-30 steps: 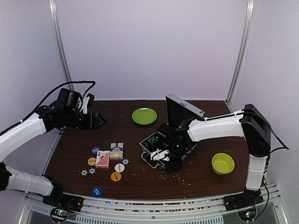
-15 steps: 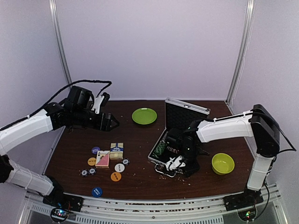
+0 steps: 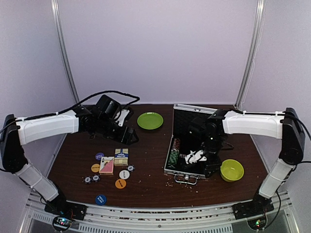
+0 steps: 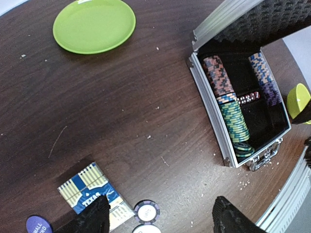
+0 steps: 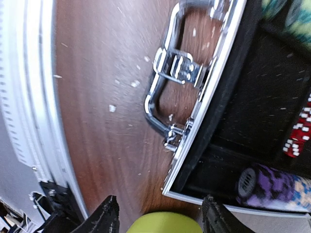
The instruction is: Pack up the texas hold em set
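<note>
Right claw over case, case slid rightward, left claw advanced

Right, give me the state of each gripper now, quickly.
Left gripper: open, holding nothing.
Right gripper: open, holding nothing, over the front edge of the case.
</note>
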{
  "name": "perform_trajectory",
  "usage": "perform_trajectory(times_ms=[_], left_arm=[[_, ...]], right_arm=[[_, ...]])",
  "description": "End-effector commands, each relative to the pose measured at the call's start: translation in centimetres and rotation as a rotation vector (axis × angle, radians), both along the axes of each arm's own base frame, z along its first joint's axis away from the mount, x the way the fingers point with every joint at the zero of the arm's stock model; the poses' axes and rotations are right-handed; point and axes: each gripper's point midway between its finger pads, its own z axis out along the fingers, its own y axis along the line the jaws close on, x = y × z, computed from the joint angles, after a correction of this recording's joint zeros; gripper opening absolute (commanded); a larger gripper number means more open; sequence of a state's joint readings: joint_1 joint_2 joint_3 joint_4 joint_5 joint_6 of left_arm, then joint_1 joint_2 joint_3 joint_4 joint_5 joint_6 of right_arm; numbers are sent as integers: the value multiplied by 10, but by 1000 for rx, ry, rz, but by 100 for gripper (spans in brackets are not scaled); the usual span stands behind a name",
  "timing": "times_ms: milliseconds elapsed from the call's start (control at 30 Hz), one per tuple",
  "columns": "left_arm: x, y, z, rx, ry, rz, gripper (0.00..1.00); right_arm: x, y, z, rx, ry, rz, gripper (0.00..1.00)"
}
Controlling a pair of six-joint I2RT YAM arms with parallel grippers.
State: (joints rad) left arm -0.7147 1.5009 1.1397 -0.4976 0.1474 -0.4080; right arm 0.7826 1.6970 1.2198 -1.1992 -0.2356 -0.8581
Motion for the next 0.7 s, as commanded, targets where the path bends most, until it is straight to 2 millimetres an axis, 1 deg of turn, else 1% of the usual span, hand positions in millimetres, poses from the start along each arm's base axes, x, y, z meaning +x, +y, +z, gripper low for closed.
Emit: perform_trajectory(times_ms=[0, 67, 133, 200, 267, 333, 400, 533, 667], left_arm=[[2, -28, -4, -14, -14, -74, 75], [-1, -39, -13, -6, -3, -99, 75], [-3, -49, -23, 4, 8, -115, 74], [-6, -59, -31, 13, 21, -138, 73], [-9, -68, -38, 24, 28, -162, 72], [-13, -77, -44, 29, 35, -187, 70], [-18, -85, -49, 31, 40, -215, 69], [-28, -99, -58, 13, 59, -259, 61], [-32, -109, -67, -4, 74, -268, 61]], right_arm=[[-7, 8, 43, 132, 48, -56, 58], [6, 11, 64, 208, 52, -127, 56], [30, 11, 91, 306, 33, -227, 53], [60, 9, 118, 390, -21, -360, 48], [87, 2, 137, 455, -76, -463, 42], [113, -6, 152, 514, -136, -556, 40], [134, -13, 158, 542, -190, -630, 40], [173, -26, 160, 560, -314, -761, 40], [205, -37, 166, 598, -418, -868, 40]])
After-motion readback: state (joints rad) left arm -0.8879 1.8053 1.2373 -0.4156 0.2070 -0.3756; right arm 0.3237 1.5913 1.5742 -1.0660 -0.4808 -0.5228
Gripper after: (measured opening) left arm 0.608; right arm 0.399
